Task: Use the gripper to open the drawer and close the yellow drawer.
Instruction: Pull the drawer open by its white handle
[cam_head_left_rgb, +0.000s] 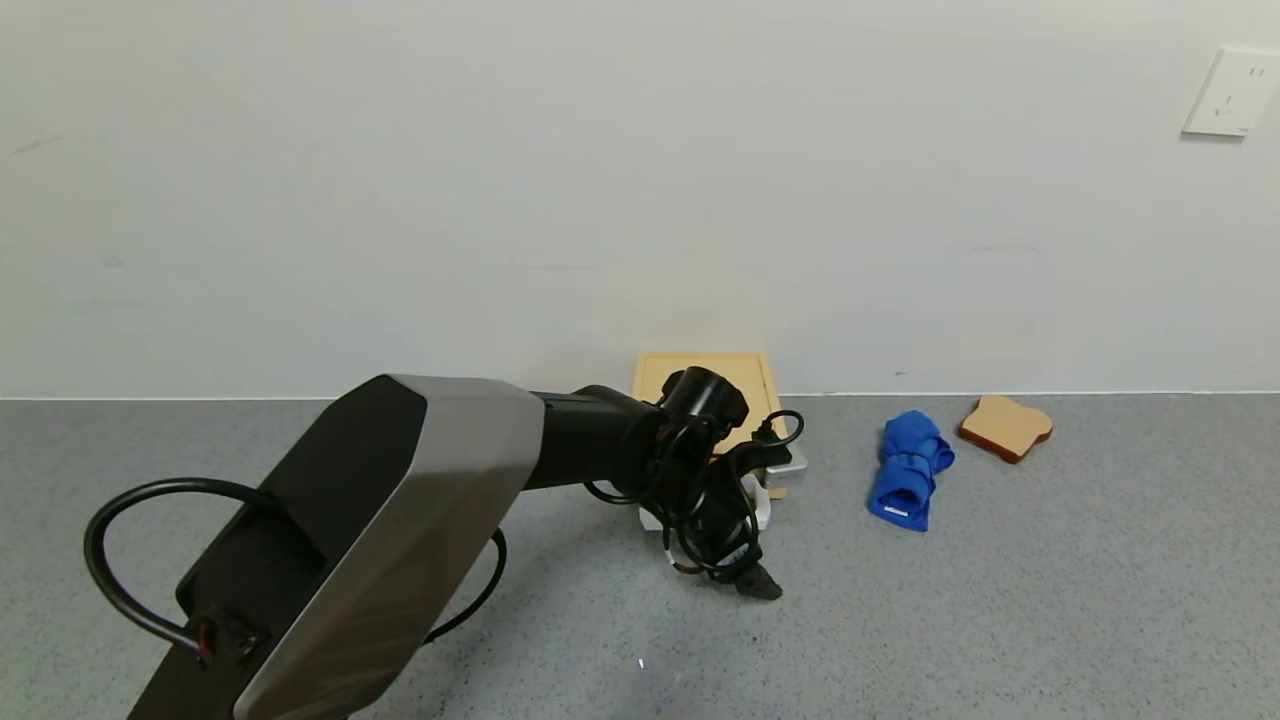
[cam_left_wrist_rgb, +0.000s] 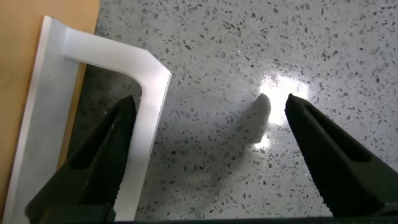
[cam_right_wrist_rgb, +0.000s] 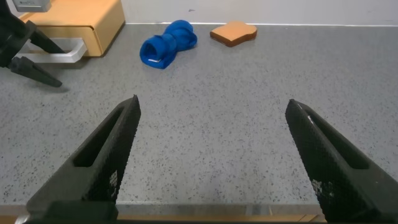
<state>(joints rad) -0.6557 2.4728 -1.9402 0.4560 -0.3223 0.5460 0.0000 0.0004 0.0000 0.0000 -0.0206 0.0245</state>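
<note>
Grey counter (cam_head_left_rgb: 1050, 600): one drawer (cam_head_left_rgb: 705, 385), one bread slice (cam_head_left_rgb: 1005, 427).

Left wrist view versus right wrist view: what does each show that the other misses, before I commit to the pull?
Both wrist views show one finger of the open left gripper inside the white loop handle, the other outside.

Only the right wrist view shows the open right gripper hovering apart, the blue cloth and the bread slice.

Both show the yellow drawer, the handle and the speckled counter.
</note>
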